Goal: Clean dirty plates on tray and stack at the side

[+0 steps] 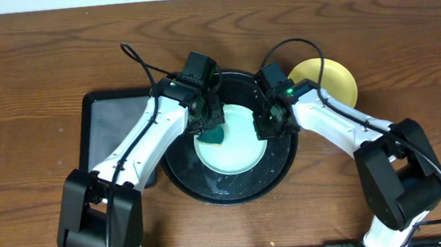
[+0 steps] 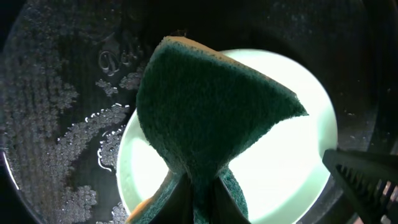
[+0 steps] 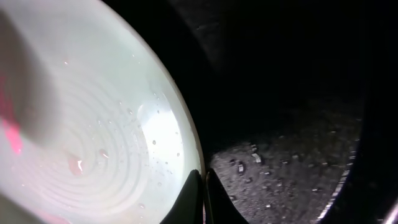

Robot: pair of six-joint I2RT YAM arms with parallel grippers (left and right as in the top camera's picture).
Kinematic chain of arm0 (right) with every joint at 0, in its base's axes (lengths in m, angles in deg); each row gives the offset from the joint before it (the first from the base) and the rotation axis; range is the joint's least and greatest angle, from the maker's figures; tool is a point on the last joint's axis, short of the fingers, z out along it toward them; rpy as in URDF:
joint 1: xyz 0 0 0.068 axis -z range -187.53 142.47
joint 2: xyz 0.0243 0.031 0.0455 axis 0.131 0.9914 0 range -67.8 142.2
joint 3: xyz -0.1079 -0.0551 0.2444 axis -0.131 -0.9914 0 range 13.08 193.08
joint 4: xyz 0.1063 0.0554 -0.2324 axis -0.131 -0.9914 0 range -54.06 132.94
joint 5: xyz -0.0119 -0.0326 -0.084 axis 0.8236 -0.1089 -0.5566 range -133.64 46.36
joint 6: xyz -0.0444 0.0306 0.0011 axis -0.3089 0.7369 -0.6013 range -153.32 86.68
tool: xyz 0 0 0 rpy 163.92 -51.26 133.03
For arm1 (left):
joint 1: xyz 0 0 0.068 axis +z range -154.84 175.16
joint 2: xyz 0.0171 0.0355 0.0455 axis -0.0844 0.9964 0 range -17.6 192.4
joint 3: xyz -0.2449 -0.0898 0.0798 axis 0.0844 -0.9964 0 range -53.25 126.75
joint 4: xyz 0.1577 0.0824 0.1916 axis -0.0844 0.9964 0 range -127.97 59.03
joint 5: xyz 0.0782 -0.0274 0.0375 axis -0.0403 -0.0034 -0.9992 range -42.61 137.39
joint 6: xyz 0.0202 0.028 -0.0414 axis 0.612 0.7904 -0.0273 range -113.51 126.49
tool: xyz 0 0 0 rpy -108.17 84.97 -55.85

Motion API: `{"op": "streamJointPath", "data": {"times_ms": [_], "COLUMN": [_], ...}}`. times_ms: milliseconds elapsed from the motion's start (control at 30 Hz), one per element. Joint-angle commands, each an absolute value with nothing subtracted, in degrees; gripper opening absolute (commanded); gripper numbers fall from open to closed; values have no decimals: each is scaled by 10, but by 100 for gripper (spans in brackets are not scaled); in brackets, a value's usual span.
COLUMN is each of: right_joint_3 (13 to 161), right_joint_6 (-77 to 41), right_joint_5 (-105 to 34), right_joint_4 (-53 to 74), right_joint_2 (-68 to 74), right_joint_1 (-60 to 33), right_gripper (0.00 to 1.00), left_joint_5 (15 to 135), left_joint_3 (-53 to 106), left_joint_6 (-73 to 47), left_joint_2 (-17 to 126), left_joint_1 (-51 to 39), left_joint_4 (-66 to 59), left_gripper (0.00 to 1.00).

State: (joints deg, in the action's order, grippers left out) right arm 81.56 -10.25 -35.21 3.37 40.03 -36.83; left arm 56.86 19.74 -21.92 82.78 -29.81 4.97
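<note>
A pale aqua-mint plate (image 1: 235, 148) lies in the round black tray (image 1: 285, 170). My left gripper (image 1: 211, 123) is shut on a green sponge (image 1: 216, 134) with an orange back, held above the plate's left part; the left wrist view shows the sponge (image 2: 205, 106) over the plate (image 2: 292, 162). My right gripper (image 1: 265, 122) is shut on the plate's right rim; the right wrist view shows its fingers (image 3: 203, 196) pinching the wet rim (image 3: 124, 137). A pale yellow plate (image 1: 332, 78) sits on the table to the right of the tray. A second aqua-mint plate does not show.
A smaller black rectangular tray (image 1: 109, 125) lies left of the round tray, partly under my left arm. Soapy foam and droplets (image 2: 68, 124) cover the round tray's floor. Brown wooden table (image 1: 24, 77) surrounds everything.
</note>
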Motion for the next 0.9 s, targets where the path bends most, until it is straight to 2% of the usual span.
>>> {"op": "streamJointPath", "data": {"times_ms": [0,333,533,867], "right_joint_3": [812,812,812,812], "right_joint_6": [-102,-102,-102,-102], "right_joint_5": [-370,-378,-378,-378], "right_joint_4": [35,35,35,35], "right_joint_2": [389,389,389,390], "right_joint_1": [-382,-383,-383,-383], "right_gripper": [1,1,1,1], "left_joint_5": [552,551,496,534], "left_joint_3": [197,193,176,100], "left_joint_6": [-210,-197,-197,-208], "left_joint_2": [845,871,871,871], "left_joint_1": [-300,-301,-303,-303], "left_joint_4": [47,48,47,-26], "left_gripper": [7,7,7,7]}}
